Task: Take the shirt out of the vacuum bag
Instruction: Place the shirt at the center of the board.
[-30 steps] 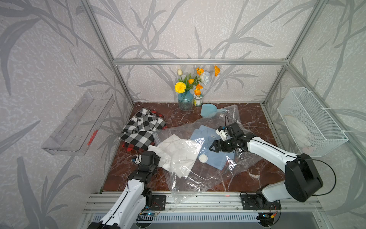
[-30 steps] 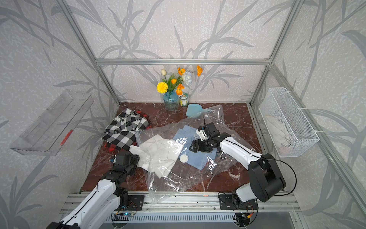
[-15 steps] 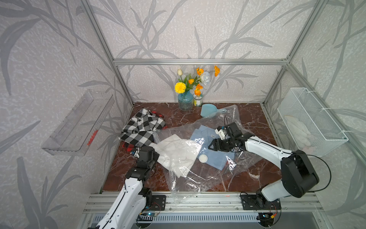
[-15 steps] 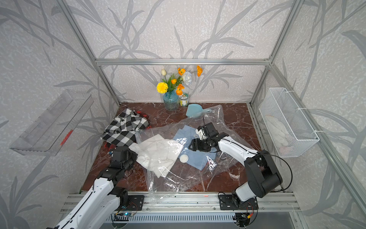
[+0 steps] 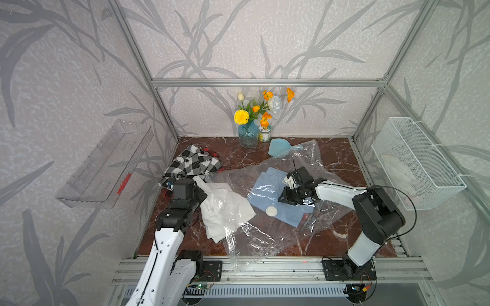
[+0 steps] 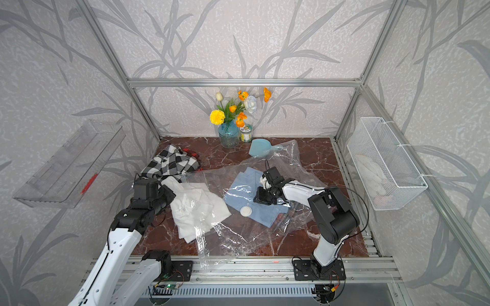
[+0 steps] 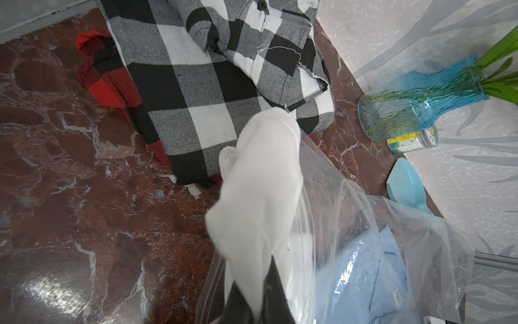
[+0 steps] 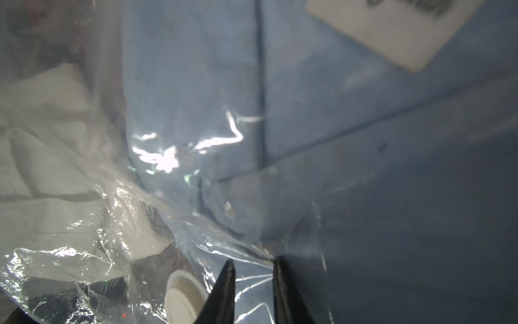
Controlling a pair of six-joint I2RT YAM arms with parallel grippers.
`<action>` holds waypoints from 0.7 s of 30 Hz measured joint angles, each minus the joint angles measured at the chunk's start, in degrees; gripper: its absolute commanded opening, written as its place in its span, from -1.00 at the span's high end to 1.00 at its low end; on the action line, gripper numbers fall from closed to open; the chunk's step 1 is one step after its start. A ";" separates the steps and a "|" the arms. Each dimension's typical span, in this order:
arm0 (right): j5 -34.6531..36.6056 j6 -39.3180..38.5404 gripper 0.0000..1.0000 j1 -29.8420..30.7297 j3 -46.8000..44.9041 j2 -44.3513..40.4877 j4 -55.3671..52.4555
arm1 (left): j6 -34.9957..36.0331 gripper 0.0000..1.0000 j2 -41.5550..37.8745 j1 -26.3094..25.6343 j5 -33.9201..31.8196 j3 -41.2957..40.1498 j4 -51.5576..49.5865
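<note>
The vacuum bag [image 5: 265,238] is a clear crinkled sheet across the table's middle, with its white valve cap [image 5: 271,211] facing up. A white shirt [image 5: 225,209] lies half out of the bag's left end. My left gripper [image 5: 199,189] is shut on the shirt's corner; the left wrist view shows white cloth [image 7: 260,182] pinched between the jaws of this gripper [image 7: 256,305]. A blue shirt [image 5: 267,185] lies inside the bag. My right gripper [image 5: 282,197] rests on the bag over it. In the right wrist view its jaws [image 8: 255,269] stand narrowly apart on a fold of plastic beside the cap [image 8: 182,297].
A black-and-white checked shirt [image 5: 191,164] lies at the back left over a red checked cloth [image 7: 103,78]. A blue vase [image 5: 248,135], a small jar [image 5: 264,133] and a blue scoop [image 5: 278,148] stand at the back. A wire basket [image 5: 413,164] and a clear tray [image 5: 103,167] hang on the side walls.
My left gripper shut on the white shirt's corner and drew back and to the left, taking the cloth with it. My right gripper's jaws narrowed onto the bag.
</note>
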 measured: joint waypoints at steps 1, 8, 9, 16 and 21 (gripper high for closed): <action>-0.02 0.44 0.59 -0.11 0.00 0.17 0.28 | 1.01 1.00 1.16 0.59 0.26 1.09 -0.39; -0.35 1.77 0.65 -0.63 0.11 1.27 2.38 | 10.19 1.00 8.61 6.51 3.89 9.64 -3.10; -0.48 1.79 0.65 -0.76 0.11 1.36 2.60 | 11.52 1.00 9.70 7.23 4.44 10.99 -3.34; -1.38 1.86 0.66 -1.36 0.26 2.10 3.76 | 19.78 1.00 16.55 8.96 7.82 20.11 -5.60; -1.79 1.86 0.66 -1.73 0.50 2.67 4.48 | 25.05 1.00 20.35 9.40 9.07 27.28 -7.87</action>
